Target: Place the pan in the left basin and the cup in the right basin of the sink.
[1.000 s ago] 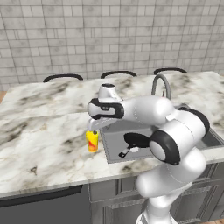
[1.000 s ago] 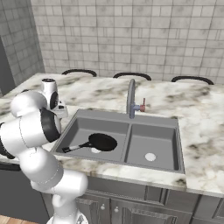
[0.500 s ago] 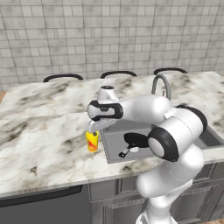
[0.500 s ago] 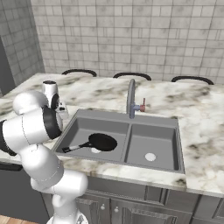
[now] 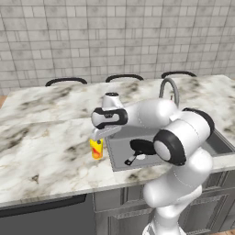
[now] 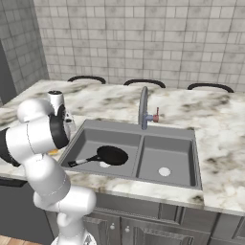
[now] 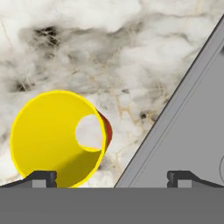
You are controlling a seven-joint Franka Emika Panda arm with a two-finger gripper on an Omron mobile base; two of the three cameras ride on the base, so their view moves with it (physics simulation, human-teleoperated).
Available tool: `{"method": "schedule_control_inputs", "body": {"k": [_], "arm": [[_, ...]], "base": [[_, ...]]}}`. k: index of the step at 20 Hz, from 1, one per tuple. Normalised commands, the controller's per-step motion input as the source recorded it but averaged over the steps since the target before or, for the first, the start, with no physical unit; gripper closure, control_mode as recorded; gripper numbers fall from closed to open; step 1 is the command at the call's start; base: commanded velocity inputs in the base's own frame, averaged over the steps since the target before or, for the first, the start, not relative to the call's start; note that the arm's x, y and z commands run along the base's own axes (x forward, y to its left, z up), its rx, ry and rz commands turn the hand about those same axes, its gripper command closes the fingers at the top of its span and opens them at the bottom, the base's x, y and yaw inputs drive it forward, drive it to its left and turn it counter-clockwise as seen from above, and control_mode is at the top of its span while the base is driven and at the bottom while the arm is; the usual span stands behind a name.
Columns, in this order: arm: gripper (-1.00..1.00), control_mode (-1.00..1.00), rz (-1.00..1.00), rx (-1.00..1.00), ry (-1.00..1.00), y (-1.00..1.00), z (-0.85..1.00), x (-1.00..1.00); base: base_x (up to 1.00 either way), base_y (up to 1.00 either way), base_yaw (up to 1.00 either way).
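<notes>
- Even, bright rendered light, no glare anywhere
- Soft faint shadow on the tabletop under the cup, just ahead of the pincer
- Cup's inside shaded darker toward the pincer side
- Sink walls flat grey, little shading
- Hand view sharp; base views softer, slightly blurry, edges undistorted

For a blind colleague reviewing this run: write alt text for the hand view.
A yellow cup with a red mark stands on the marble counter, seen from above, just off the open gripper, near one finger tip. The grey sink edge runs diagonally at the right.
</notes>
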Motion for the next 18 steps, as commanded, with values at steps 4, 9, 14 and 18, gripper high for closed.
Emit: {"method": "schedule_control_inputs", "body": {"k": [4, 9, 14, 18], "arm": [[-1.0, -1.0, 0.0, 0.0, 0.0, 0.06, -0.08, 0.15], [-1.0, -1.0, 0.0, 0.0, 0.0, 0.05, -0.06, 0.12], [-1.0, -1.0, 0.01, 0.0, 0.0, 0.0, 0.0, 0.0], [-1.0, -1.0, 0.0, 0.0, 0.0, 0.0, 0.01, 0.0]], "base": [[0.0, 0.0, 0.0], [0.0, 0.0, 0.0], [0.0, 0.0, 0.0], [0.0, 0.0, 0.0]]}}
